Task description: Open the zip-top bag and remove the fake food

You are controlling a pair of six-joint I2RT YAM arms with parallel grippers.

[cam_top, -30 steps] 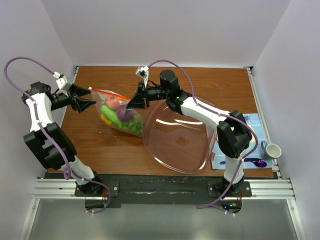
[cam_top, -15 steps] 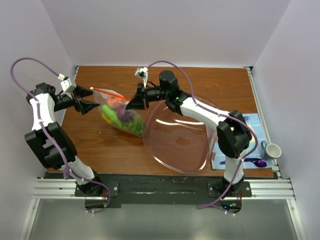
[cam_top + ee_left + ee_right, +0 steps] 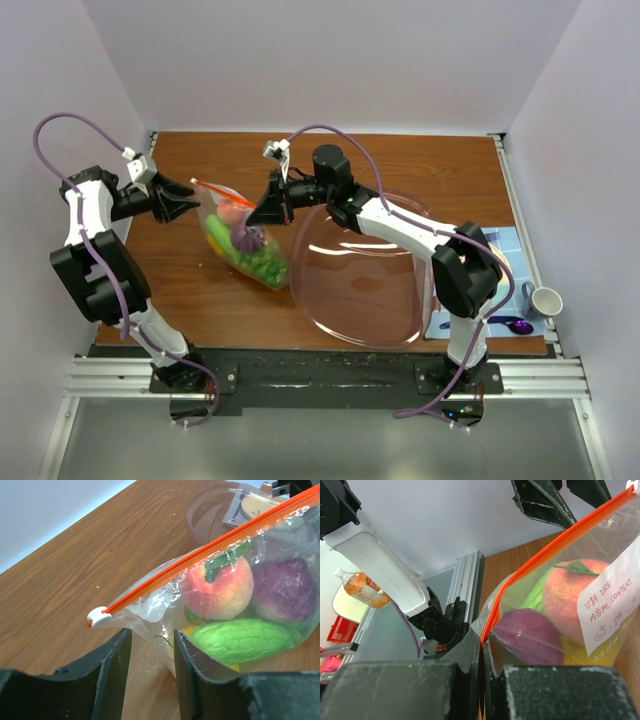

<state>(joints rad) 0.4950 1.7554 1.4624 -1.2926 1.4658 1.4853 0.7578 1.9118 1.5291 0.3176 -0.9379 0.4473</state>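
Observation:
The zip-top bag point(image 3: 245, 238) hangs clear and crinkly between both grippers, its red-orange zip strip point(image 3: 210, 550) closed, with the white slider point(image 3: 98, 616) at the left end. Inside lies the fake food: a peach point(image 3: 220, 587), a purple piece point(image 3: 285, 592), a green ridged piece point(image 3: 240, 640) and something yellow beneath. My right gripper point(image 3: 482, 645) is shut on the strip's right end. My left gripper point(image 3: 152, 640) stands open just below the slider, with a loose fold of the bag's film between its fingers point(image 3: 112, 665), not pinched.
A large clear pinkish bowl point(image 3: 365, 270) lies right of the bag, under the right arm. At the table's right edge are a blue mat point(image 3: 500, 250), a white mug point(image 3: 545, 300) and a purple spoon point(image 3: 515, 324). White walls close in on three sides.
My left gripper has come in to the bag's slider end and its jaws have narrowed. The right gripper has shifted slightly left, and the bag now hangs more steeply.

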